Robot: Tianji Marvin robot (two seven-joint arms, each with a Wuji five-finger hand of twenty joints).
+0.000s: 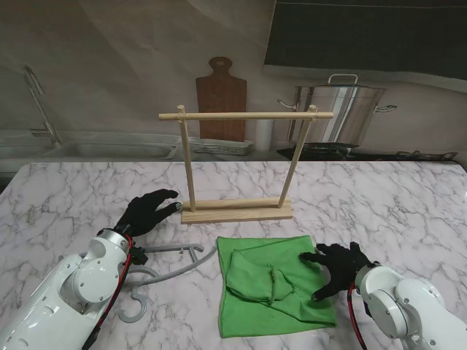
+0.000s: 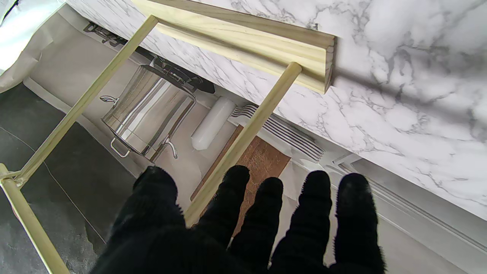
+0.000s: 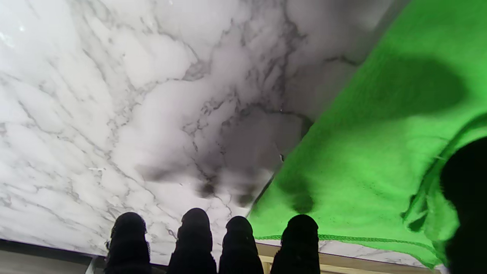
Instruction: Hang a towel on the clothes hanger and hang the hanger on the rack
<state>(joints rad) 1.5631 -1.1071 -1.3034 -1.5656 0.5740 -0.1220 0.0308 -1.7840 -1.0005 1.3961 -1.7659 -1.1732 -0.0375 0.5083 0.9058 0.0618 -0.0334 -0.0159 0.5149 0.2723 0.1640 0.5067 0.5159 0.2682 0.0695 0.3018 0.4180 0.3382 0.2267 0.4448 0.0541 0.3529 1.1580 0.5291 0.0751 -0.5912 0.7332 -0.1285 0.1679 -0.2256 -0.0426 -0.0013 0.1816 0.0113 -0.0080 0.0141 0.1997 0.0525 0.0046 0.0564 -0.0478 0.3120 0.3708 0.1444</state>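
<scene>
A green towel lies crumpled flat on the marble table in front of the wooden rack. A grey clothes hanger lies on the table to the towel's left, partly under my left arm. My left hand, in a black glove, hovers open beside the rack's left post, holding nothing. My right hand is open with fingers spread over the towel's right edge, its thumb above the cloth.
Behind the table, a backdrop shows a steel pot, a wooden cutting board, a stack of plates and a sink. The rack's base sits mid-table.
</scene>
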